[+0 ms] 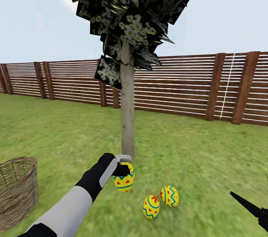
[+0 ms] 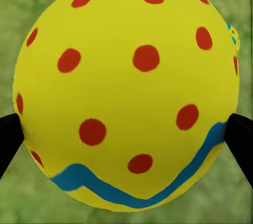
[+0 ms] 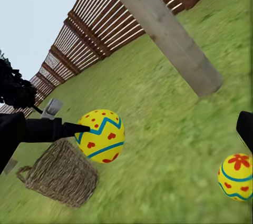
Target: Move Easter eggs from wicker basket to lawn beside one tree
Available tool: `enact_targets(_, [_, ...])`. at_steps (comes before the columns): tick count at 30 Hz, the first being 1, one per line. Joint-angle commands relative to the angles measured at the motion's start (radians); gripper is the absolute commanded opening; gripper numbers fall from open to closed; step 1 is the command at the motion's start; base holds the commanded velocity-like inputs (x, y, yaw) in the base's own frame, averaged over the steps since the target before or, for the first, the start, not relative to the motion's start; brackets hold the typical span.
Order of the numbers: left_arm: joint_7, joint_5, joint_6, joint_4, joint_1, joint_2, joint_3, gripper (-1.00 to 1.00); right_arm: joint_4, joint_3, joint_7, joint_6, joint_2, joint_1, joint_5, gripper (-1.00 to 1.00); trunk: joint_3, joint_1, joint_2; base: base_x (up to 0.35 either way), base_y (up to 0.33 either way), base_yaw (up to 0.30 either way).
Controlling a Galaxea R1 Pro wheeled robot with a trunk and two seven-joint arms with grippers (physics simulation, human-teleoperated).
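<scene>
Holding the last egg [image 1: 124, 181] tight in our left pincer [image 1: 125, 175], we hang it just above the lawn [image 1: 193, 162] by the tree [image 1: 127, 118]. We should go down slowly and let go beside the two eggs [image 1: 160, 200], so nothing rolls.

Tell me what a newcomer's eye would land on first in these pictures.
First, the bright yellow egg clamped in the left gripper, held above the grass just in front of the tree; in the left wrist view it looms huge, red dots and a blue zigzag. Next, two more painted eggs lying close together on the lawn near the trunk's base. The wicker basket stands off to the left.
</scene>
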Motion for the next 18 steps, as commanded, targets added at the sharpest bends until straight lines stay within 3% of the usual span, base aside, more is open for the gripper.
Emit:
enact_targets(1, [0.010,0.011,0.002,0.000,-0.001,0.000,-0.003,-1.00,0.000,0.000,0.000,0.007,0.000,0.000,-0.005,1.00,-0.001,0.000,0.000,0.150,-0.244,0.000])
enact_targets(8, [0.010,0.011,0.002,-0.001,-0.001,0.000,-0.003,-1.00,0.000,0.000,0.000,0.007,0.001,0.000,-0.005,1.00,-0.001,0.000,0.000,0.196,-0.118,0.000])
enact_targets(18, [0.010,0.014,0.002,-0.011,-0.001,0.001,-0.003,-1.00,0.000,0.000,0.000,0.007,0.000,0.000,-0.003,1.00,-0.001,0.000,0.000,0.024,-0.003,0.000])
